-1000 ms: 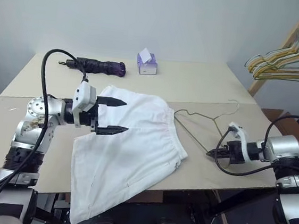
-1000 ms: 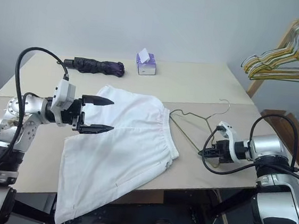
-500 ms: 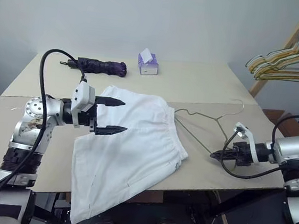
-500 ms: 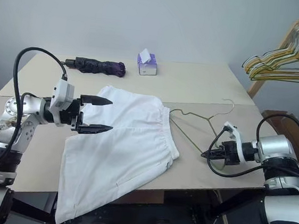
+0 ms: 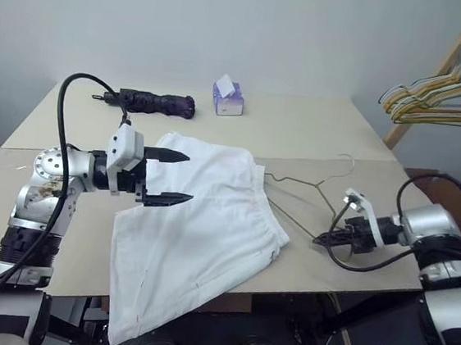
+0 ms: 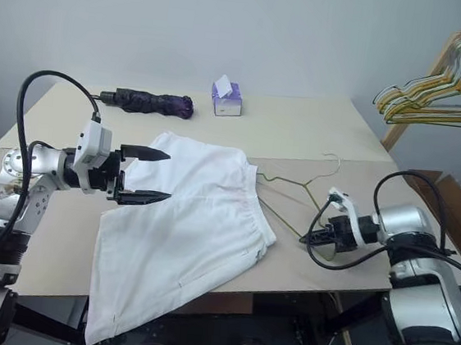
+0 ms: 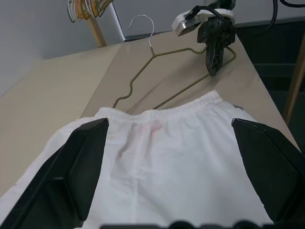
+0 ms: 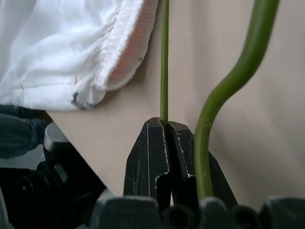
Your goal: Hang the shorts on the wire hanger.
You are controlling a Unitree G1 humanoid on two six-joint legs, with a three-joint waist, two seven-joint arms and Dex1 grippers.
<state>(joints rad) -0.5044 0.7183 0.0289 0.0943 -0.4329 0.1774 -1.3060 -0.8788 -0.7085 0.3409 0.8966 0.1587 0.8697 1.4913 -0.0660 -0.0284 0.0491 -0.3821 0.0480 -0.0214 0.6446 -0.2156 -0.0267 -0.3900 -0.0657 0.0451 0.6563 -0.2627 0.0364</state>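
The white shorts (image 5: 199, 235) lie spread on the table (image 5: 301, 130), waistband to the right, with one leg hanging over the front edge. The wire hanger (image 5: 294, 180) lies flat with its left corner inside the waistband, its hook pointing to the far right. My right gripper (image 5: 320, 240) is shut on the hanger's near corner. In the right wrist view its fingertips (image 8: 157, 138) pinch the thin wire (image 8: 164, 57). My left gripper (image 5: 190, 177) hovers open above the shorts' left part, holding nothing. The left wrist view shows its wide-spread fingers (image 7: 71, 167) over the shorts (image 7: 167, 167).
A folded dark umbrella (image 5: 151, 101) and a purple tissue box (image 5: 227, 98) lie at the table's far side. A wooden rack with a bundle of yellow and green hangers (image 5: 436, 99) stands off the table's right. The table's right edge runs close to my right gripper.
My right gripper has turned and shifted slightly left with the hanger's corner in it. The hanger's hook end has swung left, closer to the shorts. The left gripper has kept still.
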